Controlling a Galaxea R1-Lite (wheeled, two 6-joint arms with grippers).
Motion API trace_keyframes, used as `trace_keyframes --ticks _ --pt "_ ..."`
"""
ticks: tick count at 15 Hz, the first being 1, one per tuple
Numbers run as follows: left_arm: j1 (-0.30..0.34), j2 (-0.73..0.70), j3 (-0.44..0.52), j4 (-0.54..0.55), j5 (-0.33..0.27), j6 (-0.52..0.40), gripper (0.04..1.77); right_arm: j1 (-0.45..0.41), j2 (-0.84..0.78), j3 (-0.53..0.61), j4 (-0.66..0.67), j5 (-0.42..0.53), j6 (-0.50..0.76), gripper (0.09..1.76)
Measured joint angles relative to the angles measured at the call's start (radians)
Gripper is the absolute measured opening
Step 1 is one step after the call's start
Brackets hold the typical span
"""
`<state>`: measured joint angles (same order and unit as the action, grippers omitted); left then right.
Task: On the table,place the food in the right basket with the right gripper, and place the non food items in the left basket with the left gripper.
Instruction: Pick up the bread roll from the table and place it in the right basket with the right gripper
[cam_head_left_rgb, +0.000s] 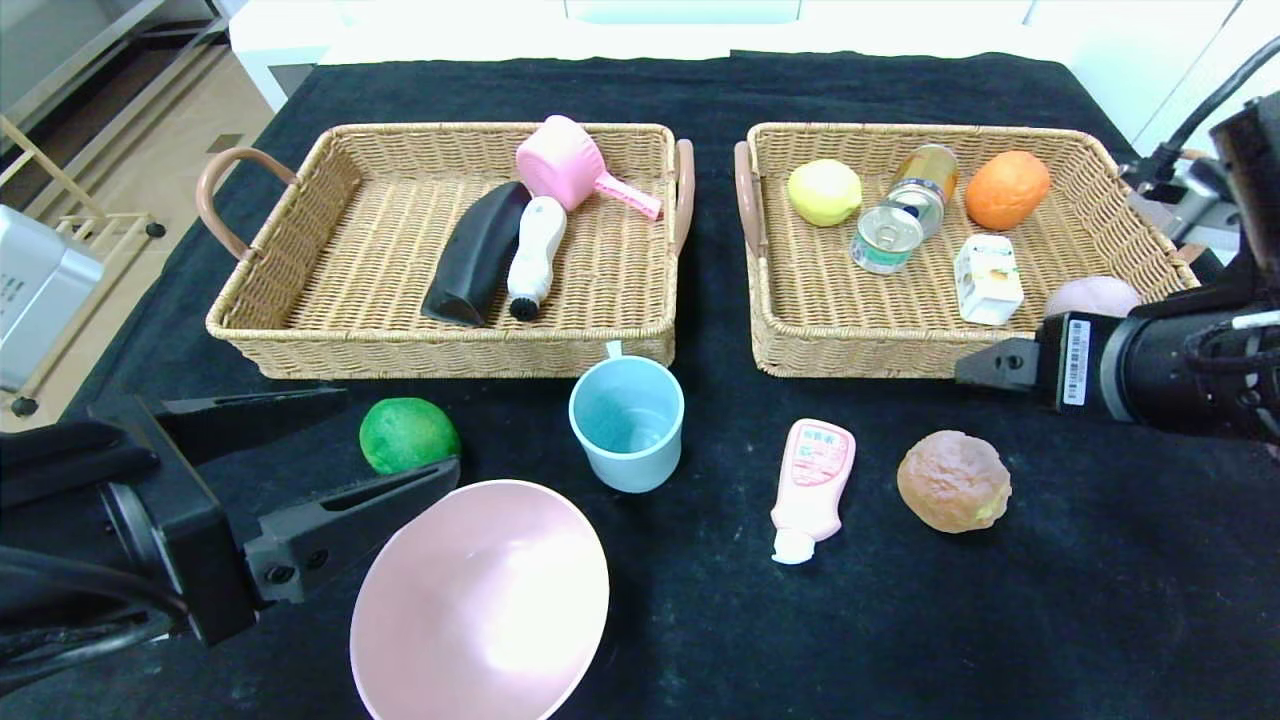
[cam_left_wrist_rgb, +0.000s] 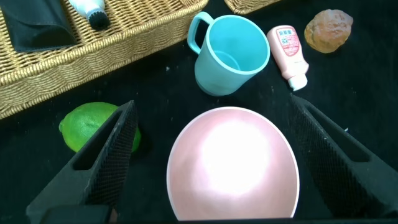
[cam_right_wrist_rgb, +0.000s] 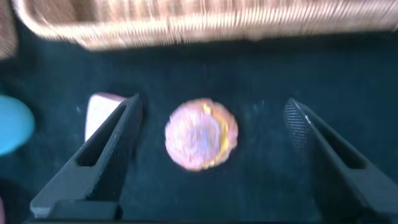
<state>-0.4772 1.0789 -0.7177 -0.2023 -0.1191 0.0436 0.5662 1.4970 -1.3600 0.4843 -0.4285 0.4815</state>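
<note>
At the near left corner of the black cloth-covered table (cam_head_left_rgb: 900, 640) the left gripper (cam_head_left_rgb: 330, 450) hangs low with its two black fingers spread wide apart and nothing between them. In the left wrist view the fingers frame the round pink plastic bowl (cam_left_wrist_rgb: 233, 165), which stands upright near the front edge, just beside the lower finger. A green lime (cam_head_left_rgb: 408, 434) lies on the cloth between the two fingers in the head view, close to the front wall of the left woven wicker basket (cam_head_left_rgb: 300, 345). This basket stands toward the far left of the table and holds a black curved case (cam_head_left_rgb: 475, 255), a white brush with a dark head (cam_head_left_rgb: 535, 255) touching it, and a pink scoop with a handle (cam_head_left_rgb: 575, 165) at the back wall.

In the middle, near the front wall of the left basket, a light blue plastic mug (cam_head_left_rgb: 627, 422) stands upright. To its right a pale pink squeeze bottle (cam_head_left_rgb: 812, 485) lies on its side, cap toward the front edge, and beside it sits a brown round bun (cam_head_left_rgb: 953, 480).

The right woven wicker basket (cam_head_left_rgb: 850, 355) contains a yellow lemon (cam_head_left_rgb: 823, 192), one metal can (cam_head_left_rgb: 900, 215) lying down and one standing upright, an orange (cam_head_left_rgb: 1007, 189), a small white carton (cam_head_left_rgb: 988, 280) and a pale pink round item (cam_head_left_rgb: 1092, 296). The right gripper (cam_right_wrist_rgb: 211, 140) hovers over the bun near the right edge, fingers wide apart and empty.
</note>
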Motion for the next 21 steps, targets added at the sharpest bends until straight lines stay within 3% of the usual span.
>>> trace_keyframes --ticks 7,21 --pt "0.000 0.003 0.001 0.001 0.000 0.000 1.72 0.042 0.057 0.048 -0.004 -0.001 0.053 1.69" --pt "0.000 0.004 0.003 0.001 0.000 0.001 1.72 0.015 0.164 0.084 -0.005 -0.003 0.132 1.70"
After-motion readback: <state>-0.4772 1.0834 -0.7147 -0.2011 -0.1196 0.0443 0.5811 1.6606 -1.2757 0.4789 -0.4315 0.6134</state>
